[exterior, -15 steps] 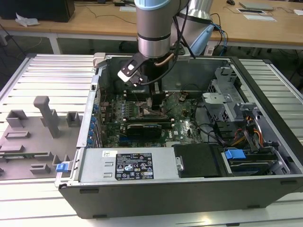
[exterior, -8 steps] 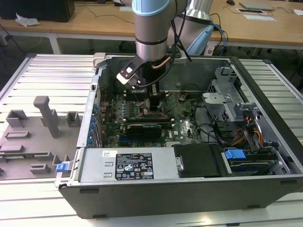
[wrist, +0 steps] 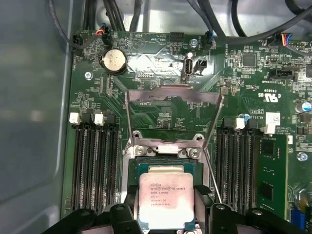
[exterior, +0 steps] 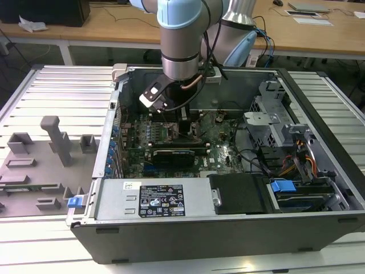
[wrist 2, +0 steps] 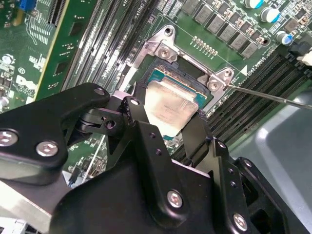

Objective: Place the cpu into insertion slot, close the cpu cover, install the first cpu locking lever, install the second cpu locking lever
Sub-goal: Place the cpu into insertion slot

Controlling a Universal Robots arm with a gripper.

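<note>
The cpu [wrist: 165,200] [wrist 2: 168,105], a flat square chip with a silvery-beige top, sits between my gripper's [wrist: 165,207] [wrist 2: 165,117] two black fingers [wrist 2: 137,109], which are shut on its sides. It lies level over the insertion slot [wrist: 192,168] [wrist 2: 178,74], whose dark field and metal rim show around its far edge. The cpu cover [wrist: 170,96], a thin silver frame, stands swung open beyond the socket. A thin wire locking lever [wrist: 210,168] [wrist 2: 273,95] stands raised beside the socket. In the exterior view my gripper [exterior: 185,128] reaches down into the open computer case.
Long black memory slots [wrist: 95,161] [wrist: 239,161] flank the socket on both sides. A black expansion card [exterior: 174,154] lies in front of the socket, and cables and a drive cage [exterior: 279,120] crowd the exterior view's right. A grey fixture tray [exterior: 51,148] sits outside the case.
</note>
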